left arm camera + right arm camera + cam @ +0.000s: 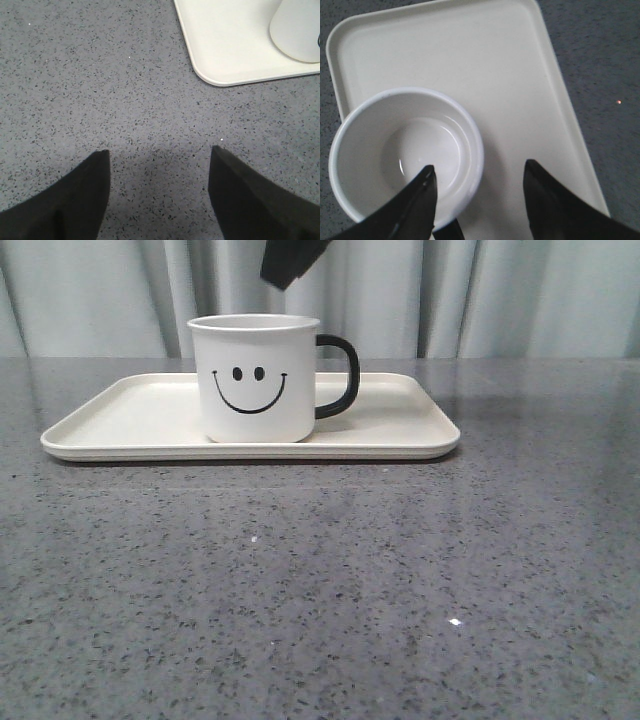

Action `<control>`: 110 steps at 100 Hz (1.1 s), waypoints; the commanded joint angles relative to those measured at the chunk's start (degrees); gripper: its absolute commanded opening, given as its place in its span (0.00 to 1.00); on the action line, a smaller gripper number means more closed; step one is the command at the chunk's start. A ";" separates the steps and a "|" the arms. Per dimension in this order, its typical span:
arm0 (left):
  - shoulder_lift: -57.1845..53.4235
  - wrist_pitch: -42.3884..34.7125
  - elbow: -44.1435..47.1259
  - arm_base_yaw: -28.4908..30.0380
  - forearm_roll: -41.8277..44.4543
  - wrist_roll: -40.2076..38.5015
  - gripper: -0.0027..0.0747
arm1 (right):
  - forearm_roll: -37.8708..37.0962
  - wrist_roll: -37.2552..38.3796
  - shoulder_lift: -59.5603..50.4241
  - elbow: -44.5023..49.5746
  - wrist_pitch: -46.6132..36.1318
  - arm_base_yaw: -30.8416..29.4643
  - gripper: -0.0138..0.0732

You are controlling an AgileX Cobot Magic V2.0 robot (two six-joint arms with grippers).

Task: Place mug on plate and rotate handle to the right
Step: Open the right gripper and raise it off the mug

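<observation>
One mug [256, 378] is sitting upright on the cream plate [130, 415] in the front view, its smiley face turned toward the camera and its black handle [340, 376] sticking out to the right. The plate is lying flat on the speckled grey counter [320, 580]. A dark piece of an arm is showing at the top edge above the mug, well clear of it; nothing is touching the mug here.

Looking through the left wrist view, the left claw [160, 192] is hanging released over bare counter [100, 75], its two dark fingers [75, 200] spread with nothing between them. A rounded corner of the plate [225, 50] and a part of the mug's white wall [297, 30] are showing beyond it, apart from the fingers.

Looking through the right wrist view, the right claw [479, 200] is hovering above the mug [405, 150], looking down into its empty bowl. Its fingers [560, 205] are standing apart and gripping nothing; one is overlapping the rim in the picture, though contact cannot be told. The plate [520, 75] is filling the view beneath.

Judging from this, both placing and turning are looking finished. What is left calls for lifting the right claw straight up and away, without nudging the rim or the handle.
</observation>
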 commanded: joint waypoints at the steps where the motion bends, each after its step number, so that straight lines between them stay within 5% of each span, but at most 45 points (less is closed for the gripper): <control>1: -0.23 -3.41 -1.56 0.02 -0.97 0.17 0.58 | 0.36 2.51 -7.13 -1.82 0.07 -2.52 0.63; 41: -0.23 -1.67 -1.56 0.02 -0.76 0.17 0.58 | 0.17 8.70 -27.30 2.60 -2.46 -18.95 0.63; 60: -0.23 -0.35 -1.56 0.02 -0.76 0.17 0.58 | -0.38 8.70 -40.02 19.58 -12.29 -24.59 0.63; 87: -0.23 -0.35 -1.56 0.02 -0.76 0.17 0.58 | -2.28 8.70 -59.15 48.00 -34.13 -24.89 0.63; 110: -0.23 -0.45 -1.56 0.02 -0.76 0.17 0.58 | -2.15 12.59 -70.96 64.29 -34.30 -24.89 0.63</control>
